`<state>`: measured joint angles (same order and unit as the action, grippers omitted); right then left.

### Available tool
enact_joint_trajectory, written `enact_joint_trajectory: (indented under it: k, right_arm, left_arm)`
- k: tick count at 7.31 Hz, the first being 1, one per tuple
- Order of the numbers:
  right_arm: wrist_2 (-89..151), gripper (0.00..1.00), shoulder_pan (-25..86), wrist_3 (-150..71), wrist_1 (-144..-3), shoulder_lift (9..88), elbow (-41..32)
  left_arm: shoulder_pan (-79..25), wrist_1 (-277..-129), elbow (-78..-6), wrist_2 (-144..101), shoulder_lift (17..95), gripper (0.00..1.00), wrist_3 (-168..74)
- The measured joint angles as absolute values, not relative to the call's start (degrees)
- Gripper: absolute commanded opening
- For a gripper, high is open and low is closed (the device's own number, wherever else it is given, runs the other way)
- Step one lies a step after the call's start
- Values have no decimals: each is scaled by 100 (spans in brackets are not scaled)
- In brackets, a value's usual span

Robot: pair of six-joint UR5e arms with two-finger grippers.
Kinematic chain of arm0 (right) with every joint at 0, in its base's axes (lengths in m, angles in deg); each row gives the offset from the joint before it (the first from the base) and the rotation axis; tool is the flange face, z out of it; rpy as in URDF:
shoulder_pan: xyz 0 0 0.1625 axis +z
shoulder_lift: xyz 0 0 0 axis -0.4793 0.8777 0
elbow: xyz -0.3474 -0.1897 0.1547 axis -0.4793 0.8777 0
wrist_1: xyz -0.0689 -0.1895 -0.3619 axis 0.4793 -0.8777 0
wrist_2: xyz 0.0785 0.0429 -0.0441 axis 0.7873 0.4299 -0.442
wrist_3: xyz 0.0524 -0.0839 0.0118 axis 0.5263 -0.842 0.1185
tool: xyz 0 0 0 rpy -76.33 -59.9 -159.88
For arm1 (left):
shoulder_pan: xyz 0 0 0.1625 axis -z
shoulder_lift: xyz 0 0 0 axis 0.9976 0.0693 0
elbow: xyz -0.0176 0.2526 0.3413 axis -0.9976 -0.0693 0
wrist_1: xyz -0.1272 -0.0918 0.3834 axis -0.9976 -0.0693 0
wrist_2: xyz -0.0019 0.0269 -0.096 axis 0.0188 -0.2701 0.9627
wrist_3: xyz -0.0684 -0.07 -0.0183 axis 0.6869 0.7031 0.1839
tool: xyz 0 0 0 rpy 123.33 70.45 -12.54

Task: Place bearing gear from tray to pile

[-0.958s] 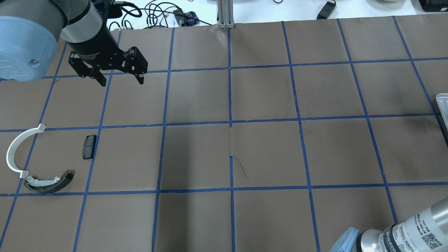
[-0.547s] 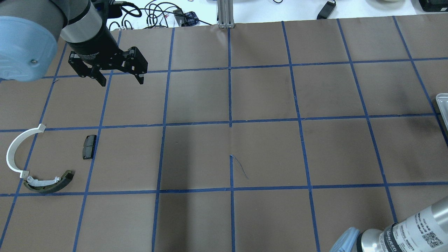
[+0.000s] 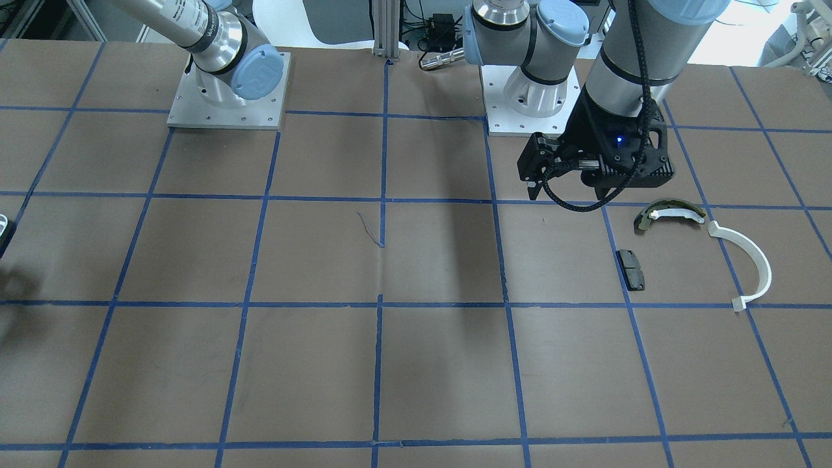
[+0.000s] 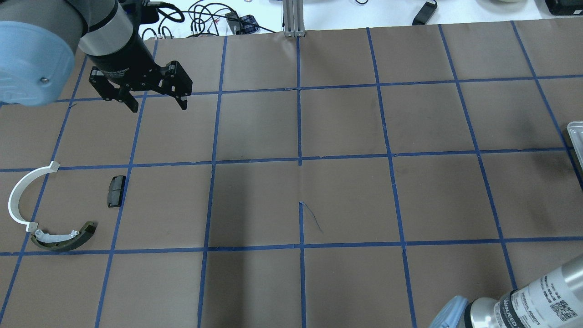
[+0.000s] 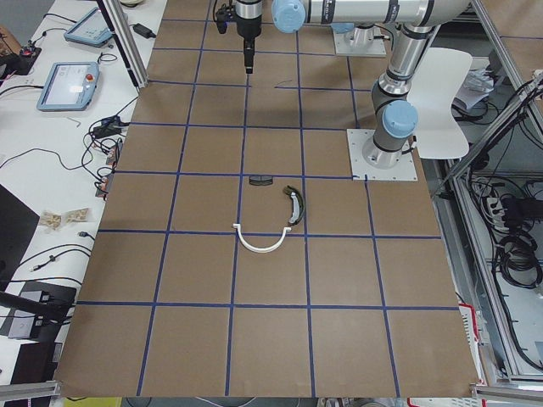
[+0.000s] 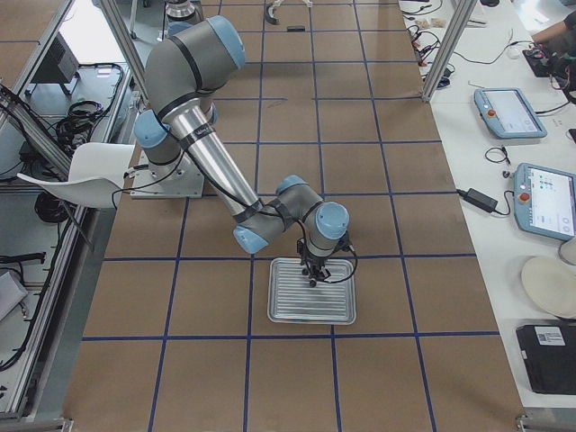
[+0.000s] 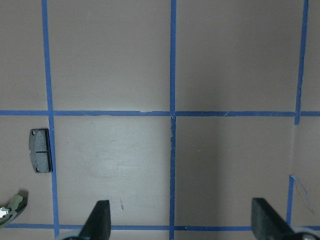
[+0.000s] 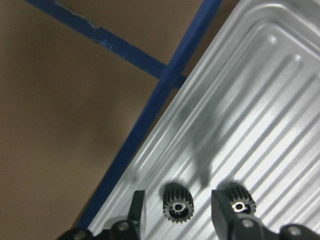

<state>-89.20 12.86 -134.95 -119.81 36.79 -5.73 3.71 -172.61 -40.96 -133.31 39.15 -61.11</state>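
A small black bearing gear (image 8: 177, 206) lies on the ribbed metal tray (image 8: 260, 100), with a second gear (image 8: 239, 202) beside it. My right gripper (image 8: 177, 212) is open low over the tray (image 6: 288, 310), one finger on each side of the first gear and not touching it. The pile lies on the far side of the table: an olive-green shoe (image 4: 63, 239), a white arc (image 4: 20, 196) and a black pad (image 4: 116, 191). My left gripper (image 4: 159, 107) is open and empty, hovering beside the pile.
Brown paper with a blue tape grid covers the table (image 4: 346, 200). Only the tray's edge (image 4: 576, 136) shows at the overhead view's right. An aluminium post (image 4: 294, 18) and cables stand at the table's far edge. The arm bases (image 3: 227, 97) sit on the robot's side.
The right forearm at the overhead view's bottom right shifts very slightly. The left gripper and the pile have not moved.
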Motion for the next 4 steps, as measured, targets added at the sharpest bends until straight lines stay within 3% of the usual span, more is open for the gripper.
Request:
enact_joint_trajectory:
  k: [2, 3, 4]
  right_arm:
    - [-8986, 44, 1285, -13530, -11979, 3649, -591]
    - [-8992, 19, 1285, -13534, -11982, 3634, -596]
    - [-8997, 0, 1285, -13535, -11986, 3623, -598]
  left_arm:
    - [371, -17261, -4091, -13331, 3920, 100, -6111]
    - [371, -17261, -4090, -13331, 3920, 100, -6111]
    - [371, -17261, -4090, -13331, 3921, 100, -6111]
